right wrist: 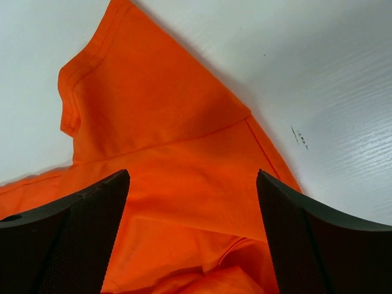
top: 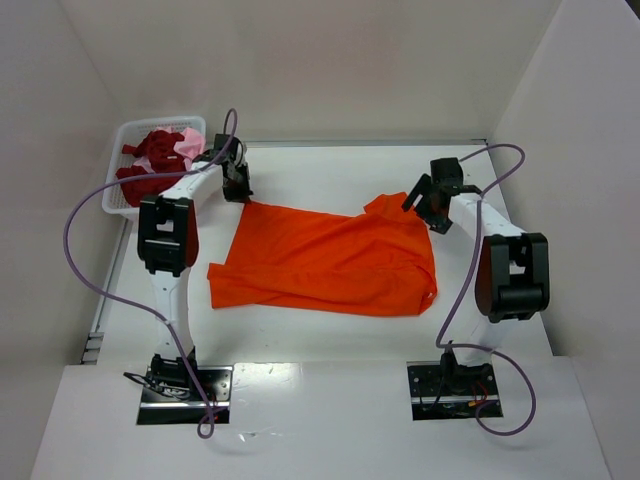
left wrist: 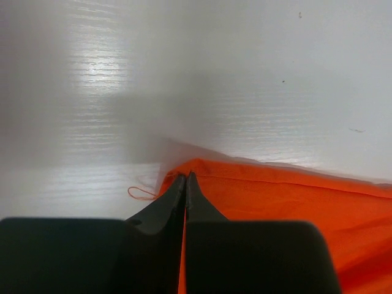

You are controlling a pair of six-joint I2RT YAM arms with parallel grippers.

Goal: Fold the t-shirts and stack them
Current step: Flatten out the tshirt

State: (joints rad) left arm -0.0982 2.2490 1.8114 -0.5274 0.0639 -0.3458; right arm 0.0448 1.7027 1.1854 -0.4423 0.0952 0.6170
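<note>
Fingers [left wrist: 162, 211] of the left gripper [left wrist: 185, 177] clamp the 11 o'clock corner of the bright orange cloth t-shirt [top: 330, 262], spread on the white table [top: 330, 172]. Above its 2 o'clock sleeve the right gripper [right wrist: 193, 177] hangs splayed.

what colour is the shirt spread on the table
The t-shirt is bright orange, clearest in the top external view.

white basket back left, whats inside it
Crumpled dark red t-shirts and a pale pink t-shirt lie in the white basket. How many are piled there and anything beneath them is hidden; the left arm covers its right side.
</note>
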